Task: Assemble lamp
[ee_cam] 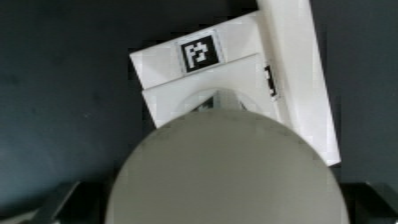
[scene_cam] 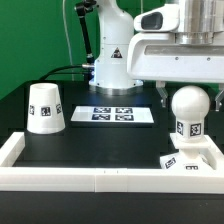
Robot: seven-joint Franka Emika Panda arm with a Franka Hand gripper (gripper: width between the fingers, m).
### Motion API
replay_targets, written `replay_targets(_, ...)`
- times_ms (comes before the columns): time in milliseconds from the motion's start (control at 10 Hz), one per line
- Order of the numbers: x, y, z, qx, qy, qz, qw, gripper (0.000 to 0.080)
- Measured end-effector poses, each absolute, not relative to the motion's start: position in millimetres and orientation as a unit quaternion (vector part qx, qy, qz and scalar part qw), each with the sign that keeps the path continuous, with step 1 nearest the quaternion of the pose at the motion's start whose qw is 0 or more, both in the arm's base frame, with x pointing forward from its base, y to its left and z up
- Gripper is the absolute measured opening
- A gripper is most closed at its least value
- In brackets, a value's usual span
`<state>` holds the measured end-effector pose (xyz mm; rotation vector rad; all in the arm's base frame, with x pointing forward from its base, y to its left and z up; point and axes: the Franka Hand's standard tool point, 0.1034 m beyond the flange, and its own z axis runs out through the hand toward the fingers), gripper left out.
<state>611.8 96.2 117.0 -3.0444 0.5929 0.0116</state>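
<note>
A robotics lab: big white robot arm (scene_cam: 110,45), tagged flat white marker board (scene_cam: 111,115), green backdrop (scene_cam: 30,40), white-walled black table (scene_cam: 90,145).

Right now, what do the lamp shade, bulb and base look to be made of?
Lamp shade: matte white, apparently rigid plastic, possibly 3D-printed; even dull surface, paper-like tags on its side.
Bulb: same matte white look, smooth round form, no glassy shine, so probably plastic rather than glass.
Base: flat white slab, crisp edges, matte; likely the same plastic.

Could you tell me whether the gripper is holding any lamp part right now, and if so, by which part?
The bulb is held. The gripper is closed on the round bulb, which stands on the square base; its fingers clamp it by the sides.
</note>
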Motion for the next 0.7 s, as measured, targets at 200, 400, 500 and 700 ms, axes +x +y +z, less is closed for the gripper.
replay_targets(200,610.8,96.8,116.5,-0.963,0.269,0.008,0.022,0.0579)
replay_targets(400,609.9,98.4,115.8,-0.944,0.328,0.011,0.022,0.0579)
replay_targets(500,609.8,98.8,115.8,-0.935,0.353,0.012,0.022,0.0579)
replay_targets(700,608.5,99.9,115.0,-0.909,0.415,0.017,0.024,0.0579)
